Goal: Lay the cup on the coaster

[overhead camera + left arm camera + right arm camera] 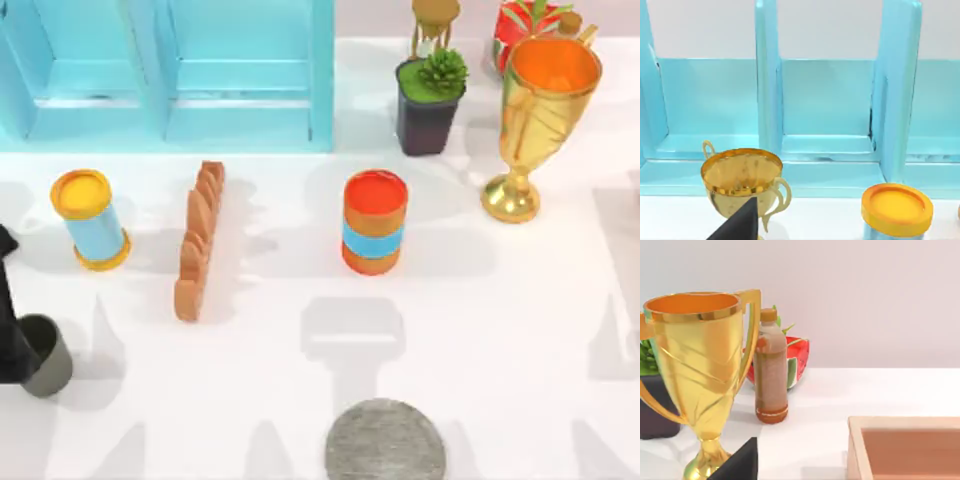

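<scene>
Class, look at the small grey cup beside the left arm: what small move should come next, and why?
Probably bring the left gripper to the small dull grey cup and grasp it, to carry it rightward toward the speckled round grey coaster. The left gripper is not yet at the cup by the table's left edge, and the coaster lies bare.

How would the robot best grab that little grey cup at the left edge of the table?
Probably by its rim or upper wall. The cup stands upright with its dark mouth open upward, so one finger of a pincer could slip inside and the other outside. It sits at the table's far left, where the left arm's dark body already is, so that arm seems the natural one.
</scene>
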Available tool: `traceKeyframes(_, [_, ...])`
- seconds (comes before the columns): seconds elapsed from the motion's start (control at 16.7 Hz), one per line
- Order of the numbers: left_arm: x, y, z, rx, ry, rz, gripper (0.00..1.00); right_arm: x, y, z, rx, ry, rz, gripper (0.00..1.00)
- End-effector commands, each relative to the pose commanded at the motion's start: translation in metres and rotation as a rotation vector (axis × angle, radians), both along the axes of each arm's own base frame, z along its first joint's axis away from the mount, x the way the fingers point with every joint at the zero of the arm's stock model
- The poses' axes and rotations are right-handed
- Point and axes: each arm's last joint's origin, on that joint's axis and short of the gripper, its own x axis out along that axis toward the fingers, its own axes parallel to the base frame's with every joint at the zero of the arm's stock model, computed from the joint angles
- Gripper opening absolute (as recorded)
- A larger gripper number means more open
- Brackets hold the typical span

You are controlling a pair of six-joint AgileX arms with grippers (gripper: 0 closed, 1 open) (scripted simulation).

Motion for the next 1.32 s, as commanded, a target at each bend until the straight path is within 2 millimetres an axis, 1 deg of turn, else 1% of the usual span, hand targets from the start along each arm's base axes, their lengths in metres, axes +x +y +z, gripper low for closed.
traceKeyframes(0.24, [0.0, 0.0, 0.003, 0.028, 0.031, -0.002, 1.0, 0.0, 0.0, 0.0, 0.0, 0.0, 0.0, 1.0])
traceKeyframes(0.36, [0.002, 0.0, 0.01, 0.096, 0.1, -0.01, 1.0, 0.0, 0.0, 0.0, 0.0, 0.0, 0.0, 1.0])
traceKeyframes(0.54, [0.008, -0.001, 0.024, 0.26, 0.269, -0.048, 1.0, 0.0, 0.0, 0.0, 0.0, 0.0, 0.0, 1.0])
traceKeyframes(0.9, [0.025, -0.004, 0.046, 0.541, 0.556, -0.193, 1.0, 0.0, 0.0, 0.0, 0.0, 0.0, 0.0, 1.0])
traceKeyframes(1.32, [0.056, -0.005, 0.067, 0.829, 0.844, -0.44, 1.0, 0.0, 0.0, 0.0, 0.0, 0.0, 0.0, 1.0])
